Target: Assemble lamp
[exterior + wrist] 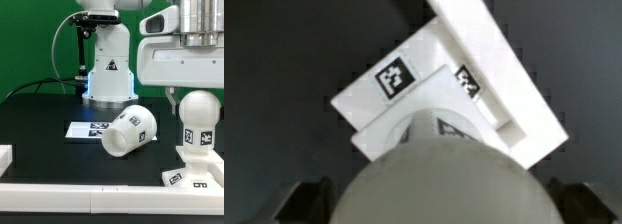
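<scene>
The bulb (198,112) stands upright with its round head on top, seated on the pedestal base (194,176) at the exterior view's right front. My gripper (195,98) hangs right over the bulb's head, jaws closed on it, one finger (172,97) showing against the head. In the wrist view the bulb's head (441,180) fills the space between my dark fingers (304,203), and the tagged base (399,78) shows beyond it. The shade (128,131) lies on its side on the black table, to the exterior view's left of the base.
The marker board (88,128) lies flat behind the shade. The white robot pedestal (108,70) with the triangle logo stands at the back. A white rail (100,198) runs along the table's front edge, also in the wrist view (482,45).
</scene>
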Controlling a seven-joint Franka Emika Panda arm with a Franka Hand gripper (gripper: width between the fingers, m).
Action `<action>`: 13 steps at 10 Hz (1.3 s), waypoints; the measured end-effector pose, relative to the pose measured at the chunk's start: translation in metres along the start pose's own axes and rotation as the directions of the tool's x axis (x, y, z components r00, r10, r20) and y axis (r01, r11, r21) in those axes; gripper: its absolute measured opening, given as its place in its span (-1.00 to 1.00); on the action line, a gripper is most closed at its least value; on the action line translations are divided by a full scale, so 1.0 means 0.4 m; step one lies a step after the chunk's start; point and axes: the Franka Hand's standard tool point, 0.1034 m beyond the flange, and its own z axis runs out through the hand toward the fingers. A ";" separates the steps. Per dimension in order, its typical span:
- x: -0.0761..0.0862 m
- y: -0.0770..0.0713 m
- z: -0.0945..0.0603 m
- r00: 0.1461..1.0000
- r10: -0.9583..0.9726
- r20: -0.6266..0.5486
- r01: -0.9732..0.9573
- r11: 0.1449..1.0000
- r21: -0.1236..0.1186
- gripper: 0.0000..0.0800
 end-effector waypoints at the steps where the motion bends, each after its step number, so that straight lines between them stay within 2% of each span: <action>1: -0.007 -0.004 0.001 0.988 0.153 0.000 -0.153 0.988 0.004 0.43; 2: -0.013 -0.013 0.002 0.947 0.322 0.006 -0.322 0.947 0.020 0.44; 3: -0.016 -0.023 0.002 0.877 0.480 0.024 -0.481 0.875 0.048 0.44; 4: -0.011 -0.023 0.002 0.827 0.561 0.042 -0.562 0.824 0.069 0.44; 6: -0.010 -0.021 0.002 0.846 0.531 0.040 -0.533 0.843 0.069 0.47; 7: -0.009 -0.019 0.003 0.871 0.490 0.036 -0.492 0.868 0.068 0.47; 8: -0.002 -0.010 -0.001 0.949 0.314 0.029 -0.315 0.947 0.062 0.69; 9: 0.007 -0.007 -0.012 0.991 0.128 0.028 -0.130 0.990 0.060 0.74; 11: 0.004 -0.008 -0.016 0.982 -0.188 0.015 0.187 0.982 0.039 0.75; 13: 0.007 -0.005 -0.014 0.947 -0.321 0.008 0.320 0.946 0.040 0.75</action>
